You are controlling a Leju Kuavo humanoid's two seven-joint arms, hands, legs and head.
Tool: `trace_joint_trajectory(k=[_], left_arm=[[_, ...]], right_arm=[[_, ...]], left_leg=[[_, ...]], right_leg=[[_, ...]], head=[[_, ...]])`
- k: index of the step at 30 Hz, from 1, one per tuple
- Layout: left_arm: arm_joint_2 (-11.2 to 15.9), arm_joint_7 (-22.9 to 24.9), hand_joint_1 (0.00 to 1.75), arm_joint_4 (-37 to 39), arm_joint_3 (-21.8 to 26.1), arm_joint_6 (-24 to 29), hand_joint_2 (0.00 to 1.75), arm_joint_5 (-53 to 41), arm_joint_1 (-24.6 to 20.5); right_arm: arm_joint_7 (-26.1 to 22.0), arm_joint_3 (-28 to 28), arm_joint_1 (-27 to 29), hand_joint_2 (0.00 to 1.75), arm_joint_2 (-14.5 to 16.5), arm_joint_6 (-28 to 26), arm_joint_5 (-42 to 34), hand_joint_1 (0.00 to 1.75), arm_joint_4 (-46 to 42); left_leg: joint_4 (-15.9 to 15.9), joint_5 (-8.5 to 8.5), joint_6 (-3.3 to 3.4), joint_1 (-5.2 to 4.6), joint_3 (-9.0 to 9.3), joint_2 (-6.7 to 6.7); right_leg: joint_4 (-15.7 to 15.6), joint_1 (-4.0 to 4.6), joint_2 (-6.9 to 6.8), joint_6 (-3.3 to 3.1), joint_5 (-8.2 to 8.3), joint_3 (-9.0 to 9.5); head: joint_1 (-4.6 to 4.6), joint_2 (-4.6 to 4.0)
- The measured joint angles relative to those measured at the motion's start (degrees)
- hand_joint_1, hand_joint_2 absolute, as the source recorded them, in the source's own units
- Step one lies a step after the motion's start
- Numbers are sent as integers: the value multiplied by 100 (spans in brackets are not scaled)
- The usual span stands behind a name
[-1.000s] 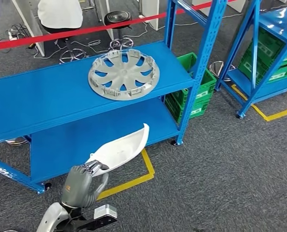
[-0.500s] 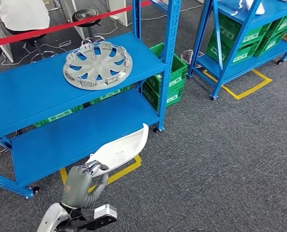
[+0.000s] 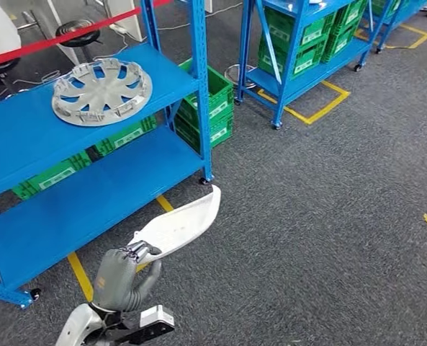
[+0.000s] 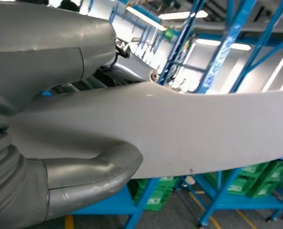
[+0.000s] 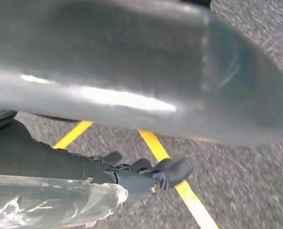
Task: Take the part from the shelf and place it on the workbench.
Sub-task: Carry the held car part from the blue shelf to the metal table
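My left hand [image 3: 119, 277] grips the near end of a long, curved white part [image 3: 181, 223], which it holds out over the grey carpet, pointing forward and to the right. In the left wrist view the part [image 4: 204, 129] runs away from the hand, with the grey thumb [image 4: 93, 176] pressed against its lower side. My right hand [image 5: 147, 174] hangs over the carpet, its dark fingers stretched out with nothing in them.
The blue shelf [image 3: 26, 137] stands at the left with a silver wheel cover [image 3: 102, 90] on its upper level. Green crates [image 3: 211, 108] sit beside it. More blue shelves [image 3: 303, 43] with green crates stand at the back. Yellow floor tape [image 3: 81, 274] runs near my hand.
The whole picture has shifted left as the camera turns right, away from the shelf. My left hand keeps the same hold on the white part.
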Motion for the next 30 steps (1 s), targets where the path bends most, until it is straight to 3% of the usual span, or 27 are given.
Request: trace_joint_trajectory(k=[1, 3, 5, 6, 7, 8, 9, 11, 13, 14, 16, 17, 18, 20, 21, 22, 23, 24, 26, 28, 30], left_arm=[[-1, -2, 175, 1, -3, 0, 175, 0, 0], [0, -4, 175, 2, -5, 1, 175, 0, 9], [2, -4, 175, 3, -4, 2, 175, 1, 17], [3, -4, 175, 4, -5, 1, 175, 1, 18], [4, -4, 175, 7, -5, 1, 175, 1, 18], [4, -4, 175, 10, -6, 0, 175, 1, 18], [4, -4, 175, 12, -7, 1, 175, 0, 17], [2, -4, 175, 13, -7, 2, 175, -1, 8], [0, -5, 175, 15, -7, 7, 175, -4, -2], [0, -6, 175, 16, -7, 10, 175, -6, -4], [-2, -7, 175, 21, -7, 15, 175, -9, -9], [-6, -7, 175, 24, -7, 16, 175, -9, -14], [-12, -7, 175, 27, -5, 17, 175, -9, -16], [-20, -7, 175, 34, -2, 18, 175, -9, -13], [-22, -7, 175, 37, -1, 18, 175, -9, -8], [-24, -7, 175, 41, 0, 18, 175, -9, -7], [-26, -7, 175, 44, 0, 19, 175, -9, -6], [-30, -7, 175, 45, 0, 19, 175, -9, -7], [-37, -7, 175, 46, 0, 19, 175, -9, -11], [-40, -7, 175, 46, 2, 25, 175, -9, -14], [-43, -8, 175, 48, 3, 31, 175, -9, -19]], right_arm=[[1, -1, 12, 0, -1, 2, 1, 0, 1], [3, -3, 23, 0, -3, -2, 1, 0, -1], [3, -4, 13, 0, -3, -2, 1, 0, -2], [3, -4, 10, 0, -2, 0, 2, 0, -2], [3, -4, 12, 0, -2, 2, 2, 0, -2], [4, -4, 20, 0, -2, 3, 2, 0, -2], [4, -4, 26, 0, -2, 3, 2, 0, -2], [3, -5, 28, 0, -2, 3, 6, 0, -2], [3, -5, 23, 0, -2, 3, 13, 0, -3], [3, -4, 26, 0, -2, 3, 16, 0, -3], [4, -5, 54, 0, -7, 3, 21, 0, -2], [8, -6, 68, 0, -10, 3, 21, 0, -2], [10, -7, 78, 0, -12, 3, 23, 0, -2], [14, -7, 68, 0, -13, 3, 28, 0, -2], [13, -7, 61, 0, -13, 3, 30, 0, -2], [13, -6, 55, 0, -13, 4, 31, 0, -2], [13, -7, 55, 0, -13, 5, 32, 0, -2], [13, -7, 58, 0, -13, 7, 34, 0, -2], [14, -8, 57, 0, -13, 8, 37, 0, -4], [14, -7, 31, 0, -13, 8, 43, 0, -8], [16, -5, 16, 0, -13, 8, 50, 0, -9]], left_leg=[[14, -19, -37, 19, -19, -20], [268, -359, -104, 44, -120, -242], [961, -960, -126, 48, -328, -505], [1338, -1171, -119, 44, -423, -556], [1600, -1255, -105, 38, -457, -579], [1671, -1206, -86, 32, -404, -591], [1531, -1062, -64, 28, -253, -605], [806, -764, -22, 29, 265, -748], [112, -718, 6, 47, 685, -936], [-44, -747, 14, 46, 757, -982], [-90, -709, 46, 47, 709, -892], [-85, -666, 81, 49, 669, -828], [-88, -620, 119, 52, 628, -757], [-86, -542, 181, 34, 545, -612], [-81, -504, 196, 19, 501, -531], [-75, -467, 203, 6, 452, -452], [-69, -430, 206, -6, 402, -378], [-62, -396, 206, -20, 351, -311], [-51, -334, 195, -49, 270, -203], [-41, -271, 159, -75, 228, -99], [-42, -198, 110, -78, 206, 15]], right_leg=[[6, 3, 46, -60, 43, -65], [7, 1, 136, -183, 159, -174], [12, 5, 249, -245, 305, -329], [18, 12, 311, -253, 374, -424], [25, 19, 377, -254, 445, -518], [30, 23, 441, -250, 513, -610], [34, 24, 507, -243, 579, -696], [44, 25, 641, -211, 705, -852], [59, 33, 754, -156, 826, -971], [53, 34, 799, -123, 890, -1016], [27, 34, 852, -50, 986, -1083], [73, 41, 773, -17, 919, -1132], [236, 49, 652, 13, 752, -1204], [947, 48, 378, 55, 206, -1427], [1382, 40, 323, 69, -25, -1529], [1709, 35, 301, 77, -147, -1578], [1849, 33, 293, 75, -148, -1532], [1758, 33, 282, 64, -50, -1374], [994, 56, 138, 2, 175, -766], [201, 116, -68, -79, 198, -232], [-49, 163, -79, -149, 193, -138]], head=[[-11, 0], [-23, -1], [-38, -1], [-40, -1], [-43, -1], [-43, -1], [-43, -1], [-44, -1], [-41, -1], [-39, -1], [-41, -1], [-30, -1], [-10, -1], [35, -1], [45, -1], [46, -1], [46, -1], [45, -1], [44, -1], [39, -1], [38, -1]])
